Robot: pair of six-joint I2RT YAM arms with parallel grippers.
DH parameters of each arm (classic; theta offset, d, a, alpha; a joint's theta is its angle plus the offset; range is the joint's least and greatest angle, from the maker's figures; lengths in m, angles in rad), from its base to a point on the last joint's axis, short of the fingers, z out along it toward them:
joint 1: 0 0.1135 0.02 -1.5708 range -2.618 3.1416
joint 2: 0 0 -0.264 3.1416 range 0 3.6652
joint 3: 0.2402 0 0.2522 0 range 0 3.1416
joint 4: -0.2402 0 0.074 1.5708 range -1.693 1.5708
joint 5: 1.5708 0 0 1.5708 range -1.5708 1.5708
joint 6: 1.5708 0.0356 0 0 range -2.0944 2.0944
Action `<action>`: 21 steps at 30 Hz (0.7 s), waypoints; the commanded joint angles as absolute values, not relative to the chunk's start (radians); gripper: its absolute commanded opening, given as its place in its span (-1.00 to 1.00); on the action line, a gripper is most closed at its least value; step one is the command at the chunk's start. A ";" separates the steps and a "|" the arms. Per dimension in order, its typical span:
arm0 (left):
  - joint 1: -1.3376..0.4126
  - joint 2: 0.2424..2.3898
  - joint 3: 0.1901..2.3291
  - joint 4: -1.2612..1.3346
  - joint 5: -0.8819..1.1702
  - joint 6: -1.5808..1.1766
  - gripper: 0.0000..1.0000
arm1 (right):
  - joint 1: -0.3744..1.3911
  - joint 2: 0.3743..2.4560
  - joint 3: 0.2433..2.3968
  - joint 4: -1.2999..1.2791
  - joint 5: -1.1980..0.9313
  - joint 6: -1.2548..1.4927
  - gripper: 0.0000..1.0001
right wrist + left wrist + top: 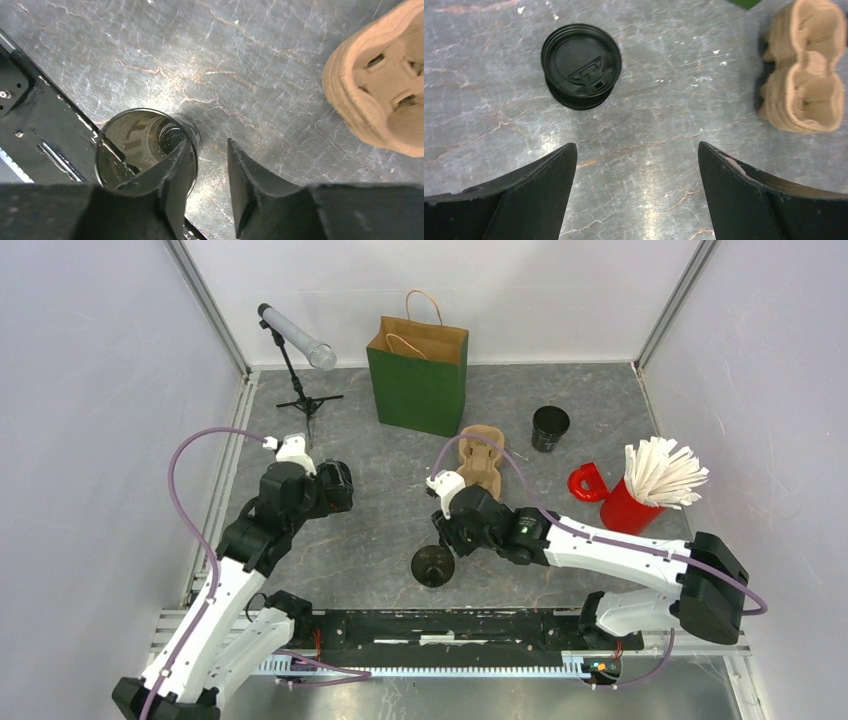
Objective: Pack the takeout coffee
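The takeout coffee (581,65), a black cup with a black sip lid, stands upright on the grey table. It shows whole only in the left wrist view; in the top view my left gripper (337,488) hides part of it. My left gripper (636,147) is wide open and empty, and the cup is ahead of its left finger. The brown pulp cup tray (482,462) lies right of the cup (804,65) and is empty (380,75). My right gripper (209,145) is narrowly open over a smoky see-through cup, with its left finger over that cup's mouth.
A green paper bag (420,380) stands behind the tray. A lidless black cup (550,427) is at the back right. A red holder of white sticks (640,495) is on the right, and a small tripod (297,350) at the back left. The black base rail (450,630) runs along the near edge.
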State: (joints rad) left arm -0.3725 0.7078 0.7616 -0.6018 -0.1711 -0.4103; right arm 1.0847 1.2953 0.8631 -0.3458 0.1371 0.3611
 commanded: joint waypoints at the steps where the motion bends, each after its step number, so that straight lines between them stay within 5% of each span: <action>1: -0.361 0.792 0.841 -0.662 -0.287 -0.484 0.90 | 1.090 1.231 0.933 -0.351 0.179 0.305 -0.14; 8: -0.147 0.918 0.879 -0.643 -0.242 -0.514 0.69 | 1.089 1.048 0.823 -0.229 0.141 0.170 0.26; 13: 0.031 1.050 0.898 -0.567 -0.124 -0.506 0.55 | 1.089 0.920 0.728 -0.118 0.137 0.106 0.91; 21: 0.095 1.163 0.936 -0.543 -0.088 -0.491 0.19 | 1.090 0.809 0.624 -0.054 0.147 0.112 0.95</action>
